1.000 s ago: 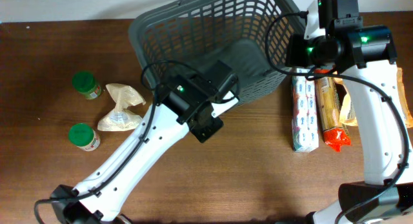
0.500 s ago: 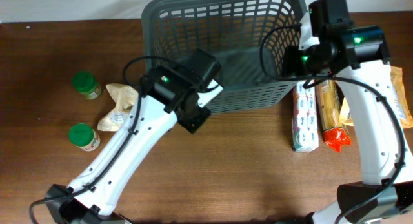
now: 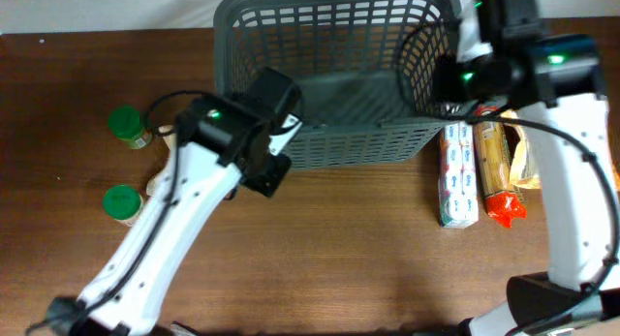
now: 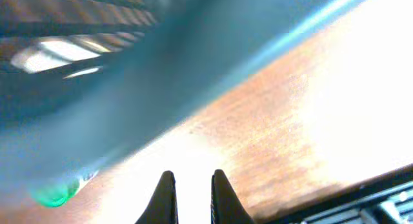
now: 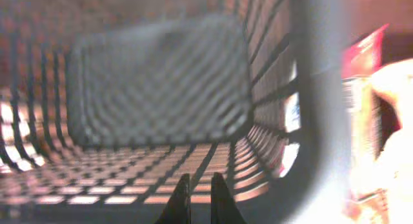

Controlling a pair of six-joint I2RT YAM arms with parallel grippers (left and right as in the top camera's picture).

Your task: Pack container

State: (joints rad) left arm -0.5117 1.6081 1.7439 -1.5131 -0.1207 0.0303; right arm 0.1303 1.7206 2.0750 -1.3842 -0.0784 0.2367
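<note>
The container, a large dark grey lattice basket (image 3: 349,142), stands upright at the table's far middle, its front wall facing me. My left gripper (image 3: 283,96) is at the basket's front left corner. In the left wrist view its fingers (image 4: 192,185) are nearly together with nothing between them, and the basket's blurred wall (image 4: 129,62) fills the upper left. My right gripper (image 3: 448,79) is at the basket's right wall. In the right wrist view its fingers (image 5: 197,188) are together and empty inside the basket (image 5: 161,88), just left of the thick rim (image 5: 316,108).
Two green-lidded jars (image 3: 126,124) (image 3: 121,202) and a crumpled beige bag (image 3: 155,181) lie left of the left arm. A long white patterned pack (image 3: 455,181) and an orange pack with a red end (image 3: 496,171) lie right of the basket.
The basket has swung from a tilted, skewed pose to standing square. My left arm has moved left and back with it. The right arm has shifted only slightly.
</note>
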